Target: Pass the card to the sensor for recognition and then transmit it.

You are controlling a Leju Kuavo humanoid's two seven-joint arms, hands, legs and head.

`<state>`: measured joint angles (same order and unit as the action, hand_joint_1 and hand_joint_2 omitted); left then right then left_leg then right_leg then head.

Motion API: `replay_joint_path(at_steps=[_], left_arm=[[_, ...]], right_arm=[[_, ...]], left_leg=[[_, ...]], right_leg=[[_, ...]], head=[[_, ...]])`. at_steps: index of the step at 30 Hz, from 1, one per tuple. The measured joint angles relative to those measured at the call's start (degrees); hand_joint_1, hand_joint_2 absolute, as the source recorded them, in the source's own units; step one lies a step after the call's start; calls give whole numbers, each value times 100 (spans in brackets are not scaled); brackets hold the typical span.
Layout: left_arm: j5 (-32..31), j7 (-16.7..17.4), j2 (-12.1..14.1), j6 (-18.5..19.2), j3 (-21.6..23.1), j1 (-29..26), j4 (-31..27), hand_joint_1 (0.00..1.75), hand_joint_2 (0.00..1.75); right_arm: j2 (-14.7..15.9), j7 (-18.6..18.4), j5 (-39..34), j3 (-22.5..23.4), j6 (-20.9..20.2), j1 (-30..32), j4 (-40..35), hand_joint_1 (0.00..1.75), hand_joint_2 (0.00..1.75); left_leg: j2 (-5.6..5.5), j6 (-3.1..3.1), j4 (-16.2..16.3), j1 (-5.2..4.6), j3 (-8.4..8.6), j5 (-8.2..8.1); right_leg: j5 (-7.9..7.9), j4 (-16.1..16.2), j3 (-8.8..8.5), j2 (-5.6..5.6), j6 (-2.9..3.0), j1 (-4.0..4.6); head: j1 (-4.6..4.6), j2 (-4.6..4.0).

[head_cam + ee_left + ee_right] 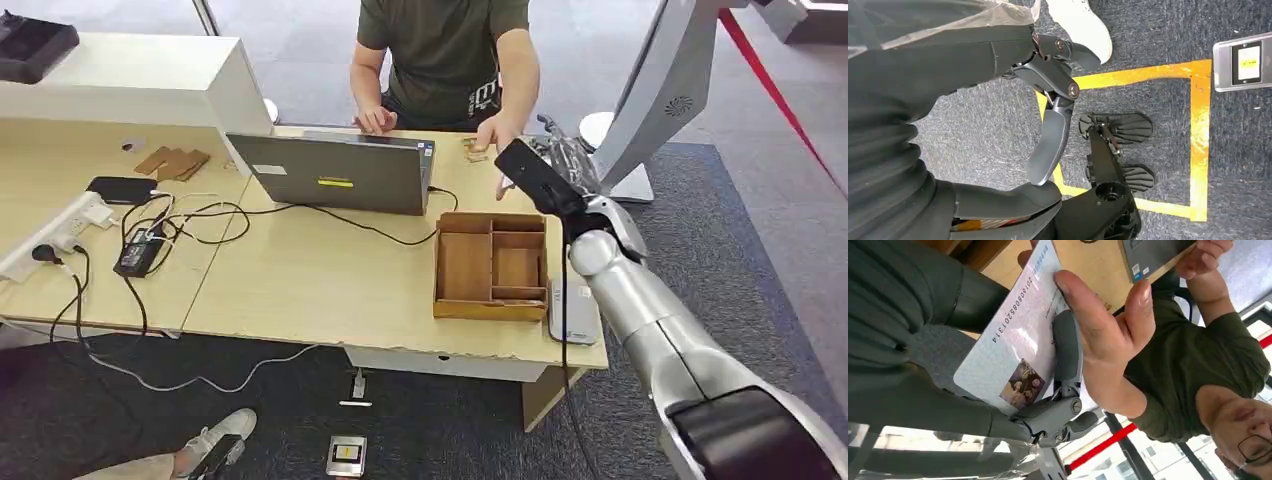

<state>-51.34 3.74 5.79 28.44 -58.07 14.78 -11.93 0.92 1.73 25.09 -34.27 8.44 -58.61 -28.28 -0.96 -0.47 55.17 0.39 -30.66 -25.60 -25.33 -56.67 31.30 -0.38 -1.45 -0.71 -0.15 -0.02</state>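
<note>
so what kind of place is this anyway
Probably an office or reception-style test area: a light wooden desk with an open laptop, a seated person reaching for the card held by the robot's right hand, grey carpet and taped floor markings.

A pale wooden desk (300,270) stood before me on dark grey carpet (420,430). Yellow tape lines (1198,145) marked the carpet below. A white raised counter (120,85) sat at the desk's far left corner. A red barrier strap (770,80) crossed the floor beyond the desk's right edge.

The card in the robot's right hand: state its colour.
Pale bluish-white card, dark printed digits, small photo; clearest in the right wrist view.
</note>
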Motion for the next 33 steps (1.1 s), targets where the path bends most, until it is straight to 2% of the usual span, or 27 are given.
replay_joint_path(at_steps=[1,2,13,19,21,23,29,33], left_arm=[[2,0,0,-2,2,0,0,0,175],[11,0,0,0,2,0,0,0,175],[72,0,-4,0,4,-1,0,0,175],[186,-2,-11,0,22,-20,0,0,175],[290,-33,-11,0,28,-55,0,0,175],[393,-87,-9,0,37,-103,-2,0,175],[566,-136,22,0,55,-260,-9,0,175],[701,-136,63,0,92,-305,-20,0,175]], right_arm=[[0,0,0,-5,-2,0,18,59,175],[2,0,2,-9,-7,2,33,0,175],[20,-59,-63,-68,22,15,133,0,175],[125,44,-96,-74,319,69,26,0,175],[253,20,-29,-74,391,178,-242,0,175],[445,-187,83,-68,398,397,-639,0,175],[1115,-759,486,107,291,1607,-2390,0,175],[1412,-990,850,319,96,2399,-3457,0,175]], left_leg=[[0,0,0,0,0,0],[0,0,0,0,0,0],[1,0,2,0,2,0],[1,0,2,0,2,0],[2,0,3,-1,4,0],[2,1,3,0,6,-1],[-2,4,3,-1,7,-8],[0,3,1,0,6,-9]], right_leg=[[0,0,0,0,0,0],[0,0,0,0,0,0],[0,0,0,1,0,-1],[0,0,0,1,0,0],[0,2,0,1,0,0],[0,7,-4,0,0,0],[-1,11,-9,0,-1,0],[-2,11,-7,0,-1,0]], head=[[-2,0],[0,0],[-2,0],[-2,0],[-2,0],[-2,0],[0,0],[-2,0]])
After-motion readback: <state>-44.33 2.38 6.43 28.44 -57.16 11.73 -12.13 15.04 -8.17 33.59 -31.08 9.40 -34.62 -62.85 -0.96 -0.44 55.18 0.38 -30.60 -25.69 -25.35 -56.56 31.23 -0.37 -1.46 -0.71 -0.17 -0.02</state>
